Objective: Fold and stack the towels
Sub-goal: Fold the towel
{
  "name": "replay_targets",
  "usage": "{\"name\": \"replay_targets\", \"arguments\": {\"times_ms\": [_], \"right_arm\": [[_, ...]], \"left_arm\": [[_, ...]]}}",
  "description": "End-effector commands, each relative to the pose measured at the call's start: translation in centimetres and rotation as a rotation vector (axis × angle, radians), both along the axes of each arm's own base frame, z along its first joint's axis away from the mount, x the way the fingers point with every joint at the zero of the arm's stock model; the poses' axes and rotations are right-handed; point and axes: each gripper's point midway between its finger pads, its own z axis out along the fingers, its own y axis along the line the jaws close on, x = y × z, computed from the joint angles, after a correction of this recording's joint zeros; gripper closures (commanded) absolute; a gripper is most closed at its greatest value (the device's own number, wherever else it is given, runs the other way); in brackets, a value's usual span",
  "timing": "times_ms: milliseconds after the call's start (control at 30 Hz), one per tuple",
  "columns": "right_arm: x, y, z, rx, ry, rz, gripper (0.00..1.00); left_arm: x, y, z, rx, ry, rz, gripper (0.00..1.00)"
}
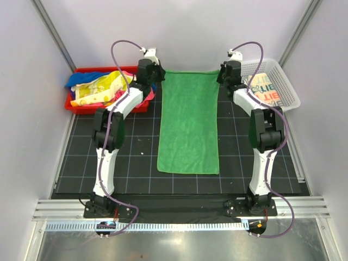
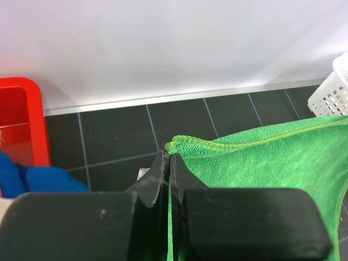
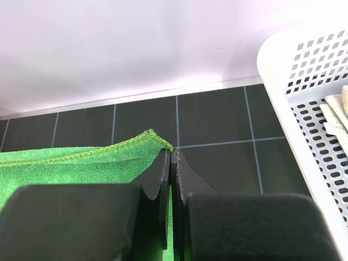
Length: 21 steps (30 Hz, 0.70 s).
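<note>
The green towel (image 1: pixel 188 122) has its far edge held up off the worktop (image 1: pixel 133 157), its long axis running from the near edge to the far edge, midway between the two arms. I have the left claw (image 2: pixel 169 159) pinched tight on its far left corner and the right claw (image 3: pixel 171 154) likewise on its far right corner. All the cloth lies nearward of both claws. I judge the fold must travel nearward along that axis.

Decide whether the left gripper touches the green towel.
Touching. In the left wrist view, the left gripper has its fingers shut on the green towel at its corner.
</note>
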Motion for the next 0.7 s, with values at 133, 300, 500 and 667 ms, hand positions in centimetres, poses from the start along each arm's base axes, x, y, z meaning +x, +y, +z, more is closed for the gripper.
{"name": "replay_targets", "arguments": {"times_ms": [133, 300, 500, 667], "right_arm": [[2.0, -1.8, 2.9, 0.002, -0.082, -0.036, 0.99], [2.0, -1.5, 2.7, 0.018, -0.078, -0.027, 0.99], [0.8, -1.3, 2.6, 0.053, -0.072, -0.024, 0.99], [-0.6, -1.3, 1.8, 0.069, -0.05, -0.021, 0.99]], "left_arm": [[2.6, 1.7, 2.6, -0.009, -0.093, 0.038, 1.0], [2.7, 1.7, 2.7, -0.016, -0.095, 0.024, 1.0], [1.4, 1.3, 3.1, -0.037, -0.091, -0.016, 1.0], [0.0, 1.3, 3.0, -0.055, -0.082, -0.033, 1.0]]}}
